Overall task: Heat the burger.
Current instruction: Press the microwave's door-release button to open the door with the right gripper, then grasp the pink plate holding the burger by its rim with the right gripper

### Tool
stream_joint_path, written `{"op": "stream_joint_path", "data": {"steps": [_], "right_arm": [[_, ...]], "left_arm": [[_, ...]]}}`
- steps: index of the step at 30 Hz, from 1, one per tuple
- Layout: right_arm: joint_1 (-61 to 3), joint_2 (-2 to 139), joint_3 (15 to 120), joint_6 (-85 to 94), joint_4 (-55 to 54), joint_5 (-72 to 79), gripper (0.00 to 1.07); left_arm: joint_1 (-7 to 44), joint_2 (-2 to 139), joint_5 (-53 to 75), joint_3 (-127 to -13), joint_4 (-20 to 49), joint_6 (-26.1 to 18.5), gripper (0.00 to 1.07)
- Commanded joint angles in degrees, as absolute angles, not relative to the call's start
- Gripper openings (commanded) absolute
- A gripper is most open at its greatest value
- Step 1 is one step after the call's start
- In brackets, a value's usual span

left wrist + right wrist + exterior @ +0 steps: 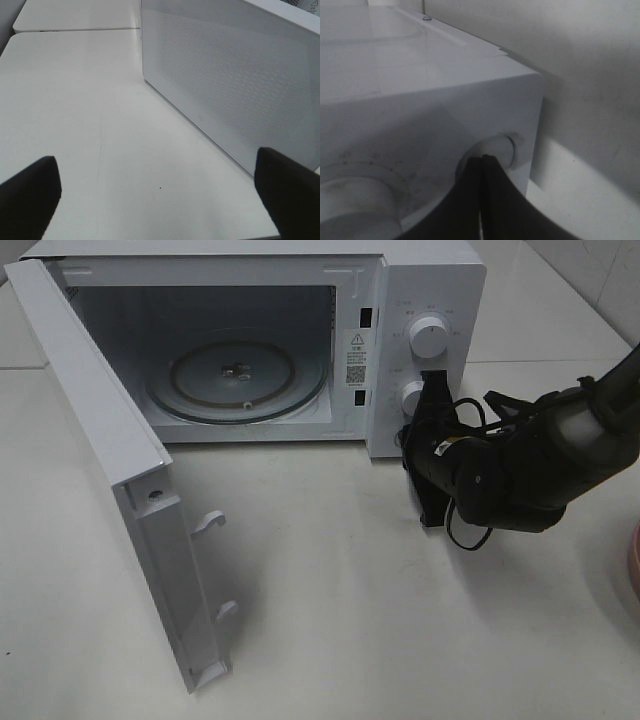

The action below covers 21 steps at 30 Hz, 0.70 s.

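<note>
Two pincers are seen, both empty: the left pincer (pixel 160 192) spread wide over the tabletop (pixel 75 100), the right pincer (pixel 481 170) shut by the lower knob (pixel 492 149) of the microwave (pixel 430 280). The burger is shown nowhere; it is judged to lie rightward, past the pink rim (pixel 634 570), nearer the right arm (pixel 540 470).

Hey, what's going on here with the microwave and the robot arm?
The microwave stands with its door wide open and only the bare glass turntable inside. The right claw is shut and sits by a dial on the control panel. The left claw hangs open over the table beside the microwave, holding nothing. No burger shows in any view, so nothing is loaded yet.
</note>
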State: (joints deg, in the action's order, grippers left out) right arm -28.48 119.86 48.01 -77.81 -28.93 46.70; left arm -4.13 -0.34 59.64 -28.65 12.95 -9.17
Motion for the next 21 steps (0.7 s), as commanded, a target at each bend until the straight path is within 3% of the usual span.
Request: {"op": "stream_joint_path", "data": {"steps": [1,13,21], "right_arm": [[-28.25,117.17,46.81,-78.5,-26.7,46.24,0.0],[-28.25,110.98,40.68,-77.35,-25.95,41.2,0.0],[-28.07,104.74,37.36,-69.96,-25.95,30.14,0.01]], "left_arm": [[-4.07,-1.38,59.53,-28.53,13.24,-9.0,1.0],[-4.07,-1.38,59.53,-28.53,13.24,-9.0,1.0],[-4.07,-1.38,59.53,-28.53,13.24,-9.0,1.0]]}}
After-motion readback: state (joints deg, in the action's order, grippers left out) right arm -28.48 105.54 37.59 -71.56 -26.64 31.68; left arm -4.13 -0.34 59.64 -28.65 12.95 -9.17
